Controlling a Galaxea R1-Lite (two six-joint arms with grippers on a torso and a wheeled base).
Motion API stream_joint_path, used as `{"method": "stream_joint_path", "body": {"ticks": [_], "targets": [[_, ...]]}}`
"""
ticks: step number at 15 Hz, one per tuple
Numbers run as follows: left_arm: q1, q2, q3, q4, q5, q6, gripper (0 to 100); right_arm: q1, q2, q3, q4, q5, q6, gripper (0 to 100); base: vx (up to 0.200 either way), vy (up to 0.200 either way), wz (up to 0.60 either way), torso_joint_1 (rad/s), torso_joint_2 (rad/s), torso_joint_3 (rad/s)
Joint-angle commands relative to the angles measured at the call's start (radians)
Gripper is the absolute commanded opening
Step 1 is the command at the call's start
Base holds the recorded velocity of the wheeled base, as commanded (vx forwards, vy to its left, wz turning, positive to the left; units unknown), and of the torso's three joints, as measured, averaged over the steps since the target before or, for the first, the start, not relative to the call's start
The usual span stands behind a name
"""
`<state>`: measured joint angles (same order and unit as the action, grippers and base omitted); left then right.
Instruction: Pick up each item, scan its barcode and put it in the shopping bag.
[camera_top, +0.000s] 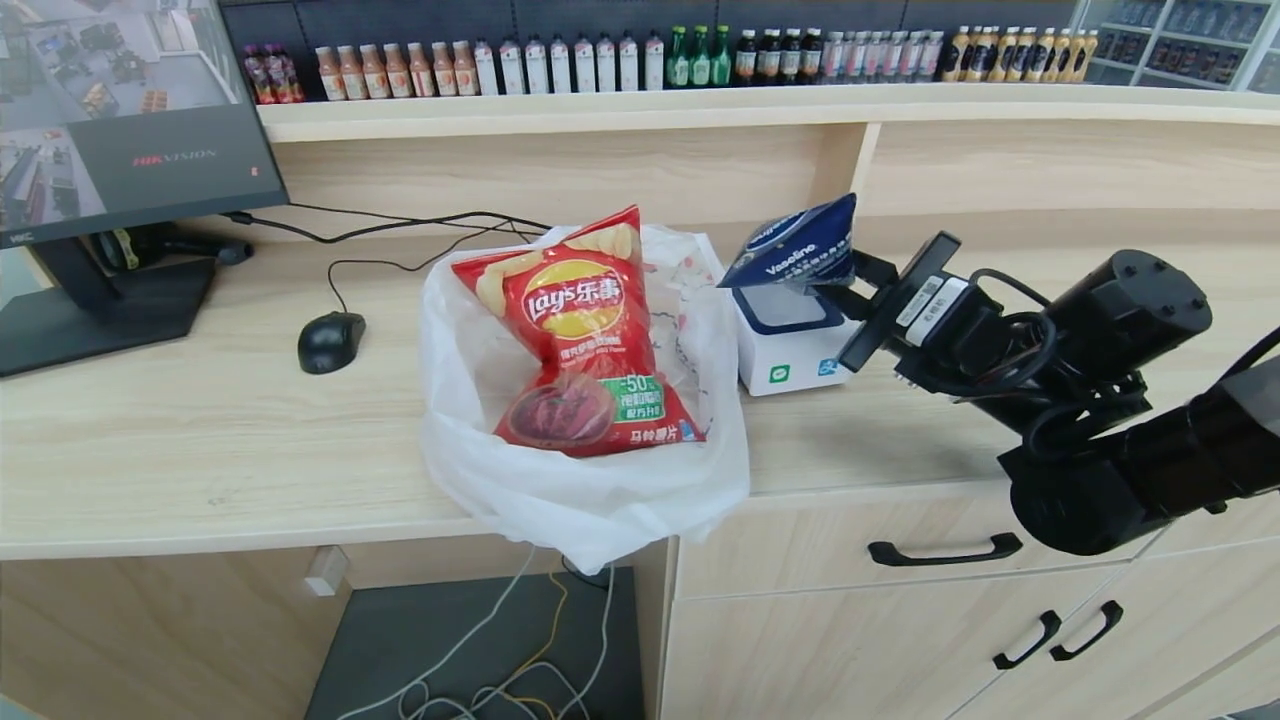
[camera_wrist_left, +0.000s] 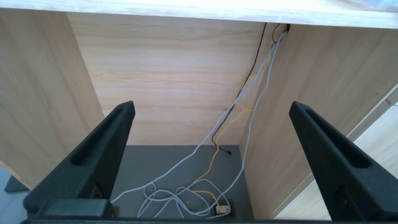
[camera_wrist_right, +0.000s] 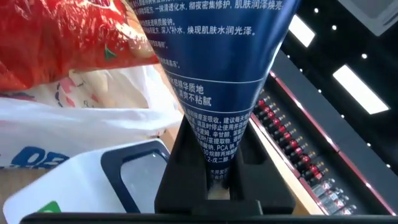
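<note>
Lotion tube (camera_top: 800, 245) meets scanner at the checkout counter (camera_top: 200, 430). The blue tube hangs tilted just above the window of the white scanner (camera_top: 790, 340), and the right gripper (camera_top: 850, 285) has its fingers pinched on the tube's narrow end. That grip leaves the printed body clear, prob. so the barcode can face the reader. Whether a code is actually lined up with the window can't be told.

Just beside the scanner, on the robot's left, sits the white plastic shopping bag (camera_top: 600, 490). Its mouth is slumped open, and a red chips bag (camera_top: 585, 340) stands propped inside, its top half poking out. Bag and scanner nearly touch — a layout that looks chosen to keep the carry from scan to drop short.

The left gripper (camera_wrist_left: 211, 112) hangs below the countertop, in front of the kneehole with the loose cables (camera_wrist_left: 205, 186). Its fingers are spread wide and hold nothing, apparently parked out of the way.

Count: 1 tube, 1 chips bag, 1 shopping bag, 1 scanner. Also on the counter are 1 mouse (camera_top: 330, 342) and 1 monitor (camera_top: 130, 110). A long row of bottles (camera_top: 650, 60) lines the shelf behind.
</note>
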<state>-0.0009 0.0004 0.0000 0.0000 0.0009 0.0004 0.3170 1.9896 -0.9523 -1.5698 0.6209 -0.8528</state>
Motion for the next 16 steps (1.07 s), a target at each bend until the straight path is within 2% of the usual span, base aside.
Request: {"method": "stream_joint_path", "body": {"ticks": [1,16], "targets": [[0.001,0.000,0.000,0.000,0.001,0.000,100,0.004,0.014,0.004,-0.001,0.003,-0.002,0,0.000,0.000,0.00,0.000,0.00,0.000],[0.001,0.000,0.000,0.000,0.001,0.000,100,0.013,0.028,-0.002,-0.001,0.002,0.000,0,0.000,0.000,0.00,0.000,0.00,0.000]]}}
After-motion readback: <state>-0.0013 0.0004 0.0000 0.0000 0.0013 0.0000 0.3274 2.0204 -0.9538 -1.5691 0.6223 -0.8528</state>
